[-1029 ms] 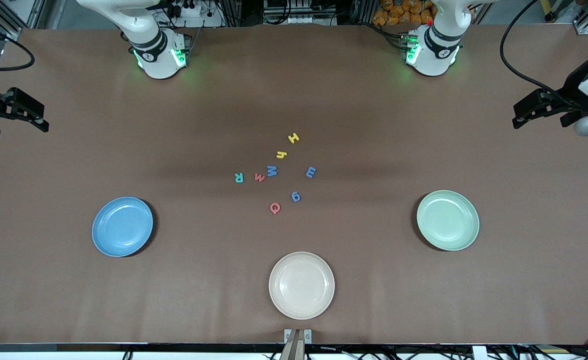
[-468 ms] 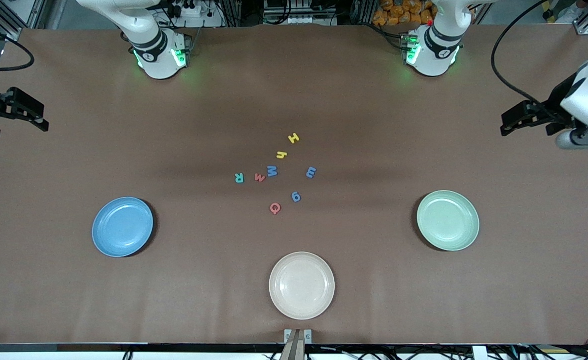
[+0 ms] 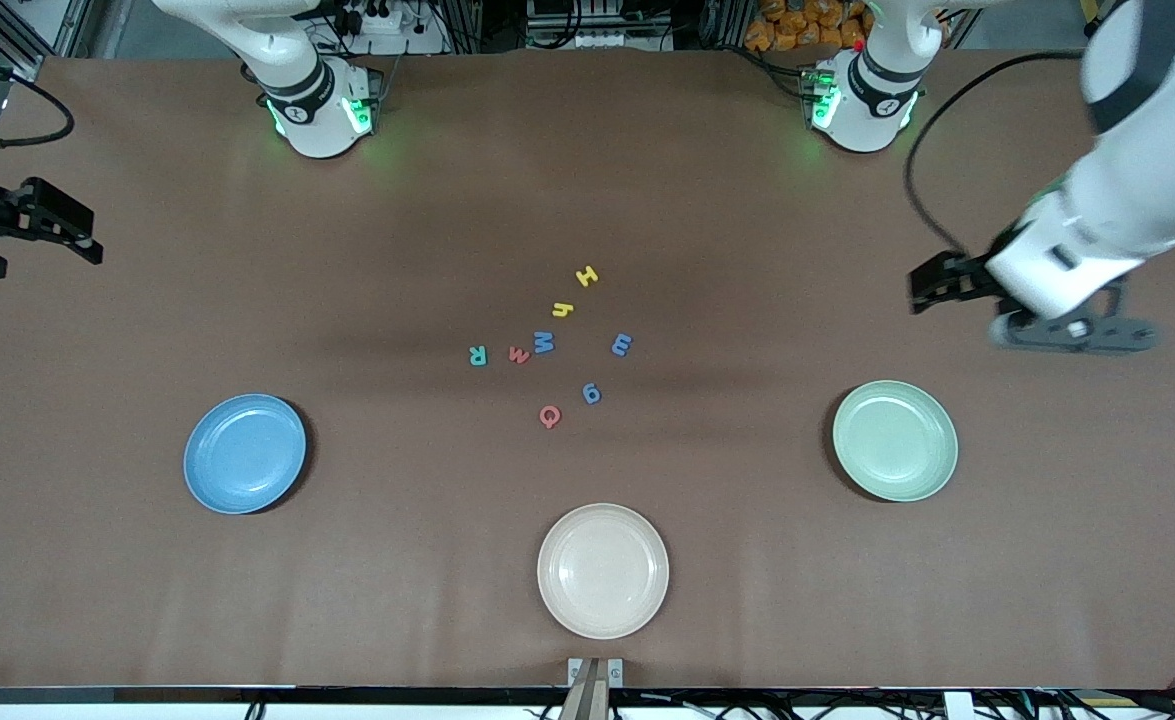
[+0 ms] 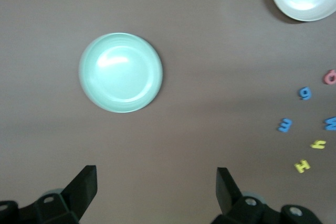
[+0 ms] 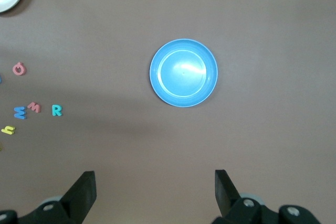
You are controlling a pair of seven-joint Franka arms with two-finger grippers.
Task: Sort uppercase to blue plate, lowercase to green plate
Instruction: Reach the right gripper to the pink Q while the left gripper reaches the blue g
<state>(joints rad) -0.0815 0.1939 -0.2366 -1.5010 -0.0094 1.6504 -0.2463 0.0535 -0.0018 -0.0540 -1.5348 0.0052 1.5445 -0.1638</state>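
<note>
Left gripper (image 3: 932, 285) hangs wide and empty over bare worktop (image 3: 147, 600), facing the clustered letters (image 3: 552, 345); right gripper (image 3: 77, 240) waits wide at its end; both plates unfilled.

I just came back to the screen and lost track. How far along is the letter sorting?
Nothing is sorted yet: the blue plate and green plate hold no letters, and all eight foam letters lie mid-table. Nothing is in hand: the left gripper is open over bare table near the green plate, and the right gripper waits open at its end. Every letter is left.
</note>
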